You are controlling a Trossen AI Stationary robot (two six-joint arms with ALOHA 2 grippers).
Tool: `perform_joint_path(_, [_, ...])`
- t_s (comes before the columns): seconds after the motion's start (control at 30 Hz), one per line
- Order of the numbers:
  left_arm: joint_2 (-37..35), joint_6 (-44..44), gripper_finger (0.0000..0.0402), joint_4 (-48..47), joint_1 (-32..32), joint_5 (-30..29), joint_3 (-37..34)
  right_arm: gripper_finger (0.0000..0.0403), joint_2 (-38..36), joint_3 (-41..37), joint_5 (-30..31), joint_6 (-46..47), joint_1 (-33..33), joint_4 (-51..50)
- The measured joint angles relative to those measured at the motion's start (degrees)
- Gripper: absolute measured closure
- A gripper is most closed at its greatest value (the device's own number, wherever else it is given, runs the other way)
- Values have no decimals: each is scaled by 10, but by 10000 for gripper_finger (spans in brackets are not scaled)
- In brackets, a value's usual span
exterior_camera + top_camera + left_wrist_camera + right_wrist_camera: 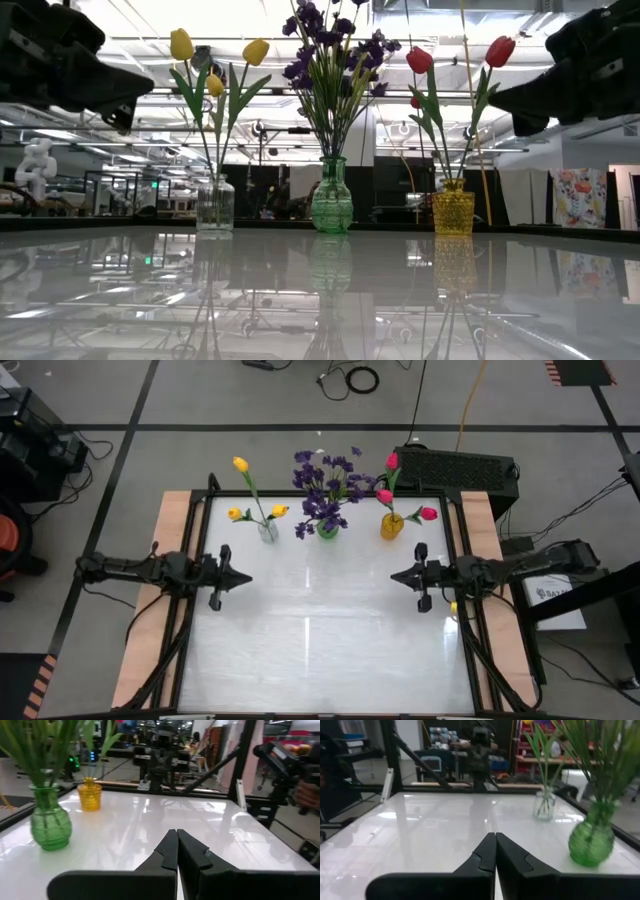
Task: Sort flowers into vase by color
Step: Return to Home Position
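High: left pincer [246, 579] and right pincer [393, 576] are both fully closed, tips together, holding nothing. They face each other from opposite sides of the glossy white desk [320, 645], well apart.
Three containers in a row at the desk's far edge:
- clear glass vase [268, 532]: yellow tulip buds [240, 464]
- bulbous green glass vase [327, 531]: purple blossoms [325, 485]
- textured yellow glass vase [392, 526]: pink-red tulip buds [391, 462]

Print on the white box [555, 595] beside the right arm is too small to read.

Low: all three vases upright, not touching, stems inside, one colour each. Both arms are up in the top corners, clear of the flowers.

Left wrist: fingers meet at the tips, nothing between. Green and yellow vases ahead.

Right wrist: same closed state. Green and clear vases ahead.
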Motion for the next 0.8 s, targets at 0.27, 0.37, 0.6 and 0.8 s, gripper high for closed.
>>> perform_joint_path(0.27, [0, 31, 400, 0, -26, -10, 0, 403, -100, 0, 0, 20, -21, -106])
perform_joint_path(0.37, [0, 33, 400, 1, -25, -15, 0, 403, -136, 0, 0, 20, -21, -136])
perform_joint_path(0.6, [0, 54, 400, 5, -25, -40, 0, 403, -200, 0, 2, 22, -21, -186])
perform_joint_path(0.8, [0, 58, 400, 5, -25, -45, 0, 403, -244, 0, -18, 27, -21, -215])
